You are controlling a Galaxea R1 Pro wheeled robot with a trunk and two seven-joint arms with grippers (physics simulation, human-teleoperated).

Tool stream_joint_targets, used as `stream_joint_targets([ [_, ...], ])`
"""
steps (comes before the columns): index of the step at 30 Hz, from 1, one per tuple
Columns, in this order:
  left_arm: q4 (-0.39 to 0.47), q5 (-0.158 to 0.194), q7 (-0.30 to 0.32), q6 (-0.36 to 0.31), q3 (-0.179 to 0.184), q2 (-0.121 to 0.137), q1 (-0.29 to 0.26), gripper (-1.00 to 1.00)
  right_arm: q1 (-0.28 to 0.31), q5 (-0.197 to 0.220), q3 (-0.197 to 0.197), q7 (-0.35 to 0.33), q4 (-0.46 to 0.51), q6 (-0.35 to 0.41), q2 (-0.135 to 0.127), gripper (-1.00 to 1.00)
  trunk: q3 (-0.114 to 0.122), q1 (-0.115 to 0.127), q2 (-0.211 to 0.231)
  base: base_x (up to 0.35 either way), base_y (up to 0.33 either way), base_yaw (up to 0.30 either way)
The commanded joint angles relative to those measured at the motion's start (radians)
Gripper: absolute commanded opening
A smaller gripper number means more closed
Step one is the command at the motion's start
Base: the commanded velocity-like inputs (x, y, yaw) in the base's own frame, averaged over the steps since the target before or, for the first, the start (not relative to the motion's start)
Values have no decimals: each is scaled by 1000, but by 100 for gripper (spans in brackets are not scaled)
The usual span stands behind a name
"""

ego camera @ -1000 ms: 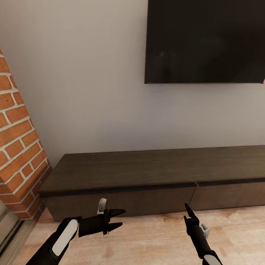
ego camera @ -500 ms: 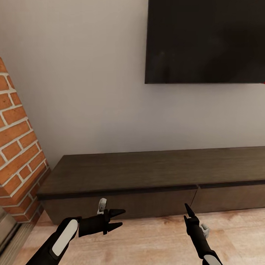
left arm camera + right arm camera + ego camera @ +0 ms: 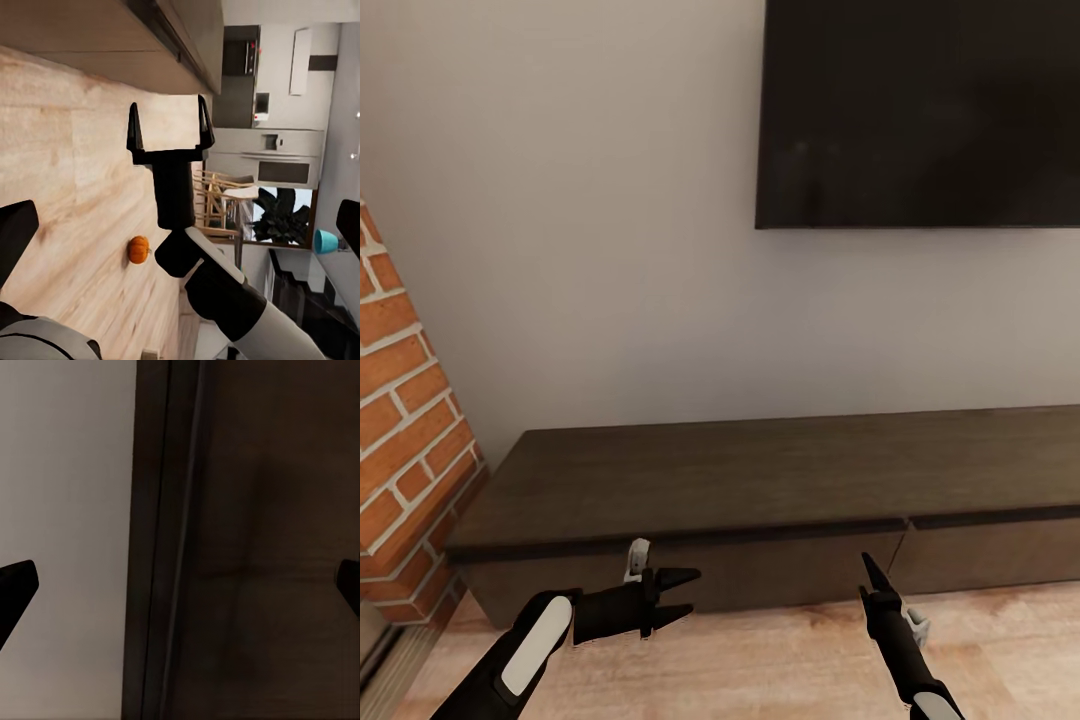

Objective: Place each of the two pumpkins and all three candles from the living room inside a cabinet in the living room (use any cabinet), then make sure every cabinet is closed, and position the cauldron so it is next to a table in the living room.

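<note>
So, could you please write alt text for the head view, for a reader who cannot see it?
A long, low dark wood cabinet with closed drawer fronts stands against a pale wall under a black screen. The left tool and right tool, both empty, hover before it above wooden floor.

view shifted forward | cabinet [image 3: 760, 480] nearer | brick wall [image 3: 400, 420] slid toward left edge

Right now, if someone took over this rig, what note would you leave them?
Left gripper: open, empty.
Right gripper: open, empty.
Both hover in front of the cabinet; its visible drawer fronts are shut.
One pumpkin lies on the wood floor, seen from the left wrist.
Done: nothing visibly stored.
Left: open a drawer, fetch pumpkins and candles, close up, set the cauldron by a table.
</note>
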State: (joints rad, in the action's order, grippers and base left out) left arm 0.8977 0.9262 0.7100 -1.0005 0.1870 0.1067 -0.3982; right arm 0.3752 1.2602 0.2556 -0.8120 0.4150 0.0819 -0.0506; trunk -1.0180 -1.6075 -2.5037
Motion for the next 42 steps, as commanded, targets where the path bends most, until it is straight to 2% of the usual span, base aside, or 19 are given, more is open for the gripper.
stream_joint_targets([
  [1,0,0,3,-3,2,1,-1,100,1,10,1,-4,-1,9,0,100,-1,0,0,265,0,0],
  [10,0,0,3,-3,2,1,-1,100,1,10,1,-4,-1,9,0,100,-1,0,0,205,0,0],
  [28,0,0,3,-3,2,1,-1,100,1,11,1,0,-4,-11,-1,100,-1,0,0,63,0,0],
  [34,0,0,3,-3,2,1,-1,100,1,11,1,39,-4,-14,-1,100,-1,0,0,4,0,0],
  [42,0,0,3,-3,2,1,-1,100,1,11,1,46,-4,-14,-1,100,-1,0,0,1,0,0],
])
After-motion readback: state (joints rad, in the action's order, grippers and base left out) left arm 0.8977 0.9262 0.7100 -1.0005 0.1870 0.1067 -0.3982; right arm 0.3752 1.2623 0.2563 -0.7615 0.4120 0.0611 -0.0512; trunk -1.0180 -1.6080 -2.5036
